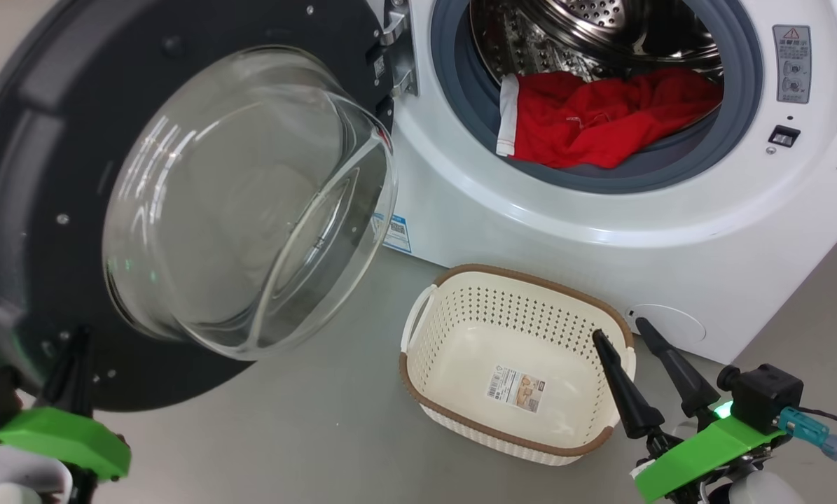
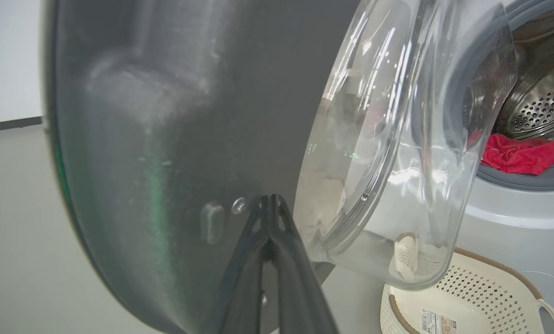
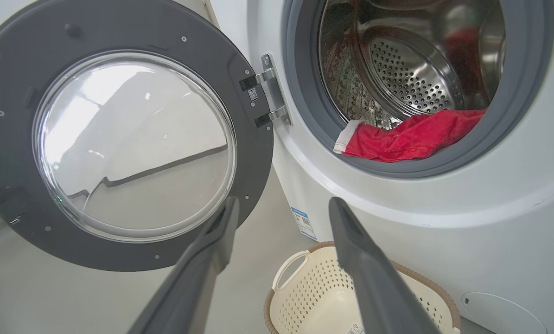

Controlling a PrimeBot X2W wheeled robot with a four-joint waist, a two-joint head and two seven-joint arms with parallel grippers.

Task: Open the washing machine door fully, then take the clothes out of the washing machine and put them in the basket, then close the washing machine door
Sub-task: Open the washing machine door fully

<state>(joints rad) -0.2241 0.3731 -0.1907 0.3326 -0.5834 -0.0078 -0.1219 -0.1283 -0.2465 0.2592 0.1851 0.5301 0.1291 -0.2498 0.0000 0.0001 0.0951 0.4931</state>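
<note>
Pinching, left gripper (image 2: 270,204): two dark fingers clenched together, nothing between them; tips against the dark inner face of round black-rimmed washing machine door (image 2: 175,116), beside its clear glass bowl window (image 2: 397,139).
Right gripper (image 3: 283,200): fingers spread wide, empty, over cream perforated plastic basket (image 3: 304,287).
Door: stands open, left of white front-loading washing machine (image 1: 565,231).
Bright red clothes (image 1: 600,115): in steel perforated drum (image 3: 411,79), draped onto grey rubber gasket (image 1: 453,105).
Right wrist view adds: silver hinge (image 3: 274,93).
Head view adds: grey warning sticker (image 1: 791,63).
</note>
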